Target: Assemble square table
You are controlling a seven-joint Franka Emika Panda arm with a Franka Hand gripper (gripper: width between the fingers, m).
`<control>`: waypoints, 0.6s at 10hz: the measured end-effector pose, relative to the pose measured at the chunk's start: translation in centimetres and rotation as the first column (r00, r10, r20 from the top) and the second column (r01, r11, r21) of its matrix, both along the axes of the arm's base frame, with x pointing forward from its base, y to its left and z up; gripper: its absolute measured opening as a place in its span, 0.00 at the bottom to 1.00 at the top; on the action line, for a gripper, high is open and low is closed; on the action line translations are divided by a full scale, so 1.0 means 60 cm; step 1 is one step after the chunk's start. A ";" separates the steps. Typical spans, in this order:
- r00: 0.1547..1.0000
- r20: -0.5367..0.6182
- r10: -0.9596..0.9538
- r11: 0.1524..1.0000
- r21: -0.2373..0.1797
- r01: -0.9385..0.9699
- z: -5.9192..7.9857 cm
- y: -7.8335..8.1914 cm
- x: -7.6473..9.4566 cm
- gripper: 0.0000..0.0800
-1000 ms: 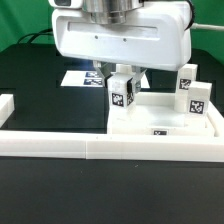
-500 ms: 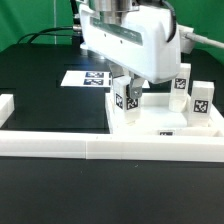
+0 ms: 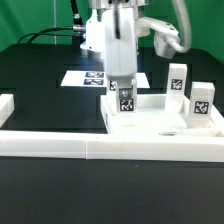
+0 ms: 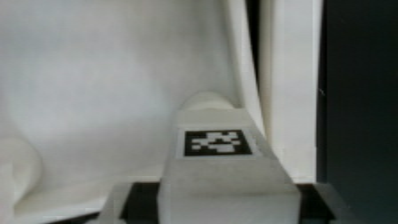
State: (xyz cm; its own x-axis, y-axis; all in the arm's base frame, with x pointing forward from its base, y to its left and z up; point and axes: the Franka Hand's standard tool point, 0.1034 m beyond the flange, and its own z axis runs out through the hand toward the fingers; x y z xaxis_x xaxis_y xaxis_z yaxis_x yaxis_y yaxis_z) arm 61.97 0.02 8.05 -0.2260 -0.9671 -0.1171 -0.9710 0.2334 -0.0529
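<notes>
The square table slab point(image 3: 152, 117) lies white and flat against the border wall, with a small tag on its front edge point(image 3: 160, 131). My gripper point(image 3: 123, 86) stands upright over the slab's near corner on the exterior view's left, shut on a white tagged leg block point(image 3: 126, 100) whose foot rests at that corner. In the wrist view the leg point(image 4: 217, 142) sits between my fingers point(image 4: 143, 203), with my gripper point(image 4: 214, 207) closed on it above the slab point(image 4: 107, 100). Two more legs point(image 3: 177, 78) point(image 3: 201, 100) stand upright on the slab's right side.
The long low white border wall point(image 3: 100, 146) runs across the front, with a short piece point(image 3: 6, 105) at the exterior view's left. The marker board point(image 3: 85, 78) lies behind the slab on the black table point(image 3: 40, 90). Cables hang behind the arm.
My gripper has turned about its vertical axis from broadside to narrow-side on, still holding the leg at the slab's left corner. The other legs and slab have turned slightly.
</notes>
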 end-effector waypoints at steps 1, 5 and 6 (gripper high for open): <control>1.000 0.001 0.013 1.000 -0.003 -0.013 0.000 0.000 0.000 0.36; 0.971 0.015 0.241 0.971 -0.013 -0.240 0.000 0.011 0.001 0.73; 0.920 0.028 0.391 0.920 -0.025 -0.390 0.000 0.018 0.001 0.79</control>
